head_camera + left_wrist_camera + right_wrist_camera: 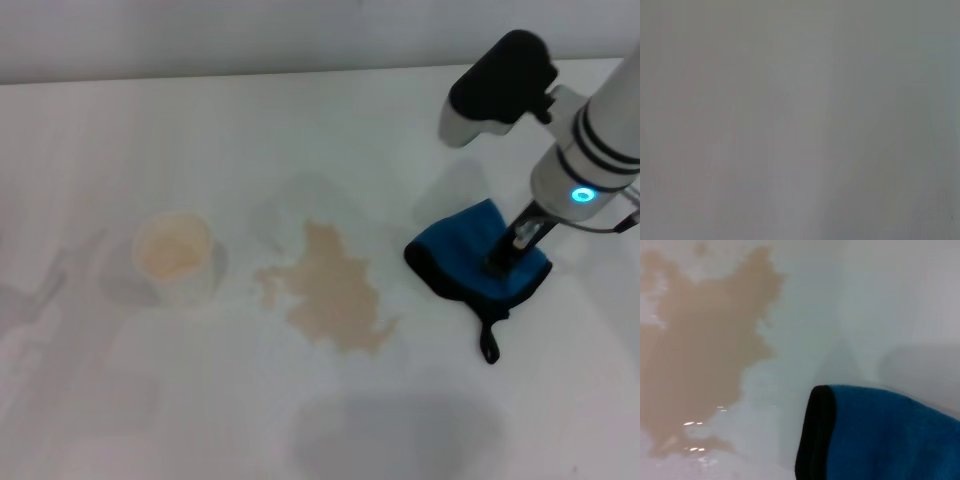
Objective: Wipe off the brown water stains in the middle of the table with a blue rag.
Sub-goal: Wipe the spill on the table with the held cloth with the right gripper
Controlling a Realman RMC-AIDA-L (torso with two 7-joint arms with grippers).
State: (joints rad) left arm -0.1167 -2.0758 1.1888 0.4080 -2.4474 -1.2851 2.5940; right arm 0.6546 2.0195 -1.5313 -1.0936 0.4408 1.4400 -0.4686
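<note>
Nearest my head camera is bare tabletop (120, 420), white and matte. Just beyond it, around the centre, the stain (335, 290) spreads in a pale tan blotch with ragged lobes and small specks on its 9 o'clock side; it looks untouched, so I judge wiping has not begun. At 9 o'clock from the stain, near but apart, stands a white cup (175, 257) with beige residue inside. At 3 o'clock from the stain lies the rag (465, 255), bunched on the tabletop, its black loop tab trailing toward 6 o'clock. My right end effector (505, 250) comes down onto the rag from 1 o'clock, planted in the cloth, I think to grip it or press it for a sweep toward 9 o'clock; whether the fingers are closed I cannot tell. The rag's black-trimmed edge sits just short of the stain in the right wrist view. My left end effector is out of sight. I read no labels or writing anywhere.
</note>
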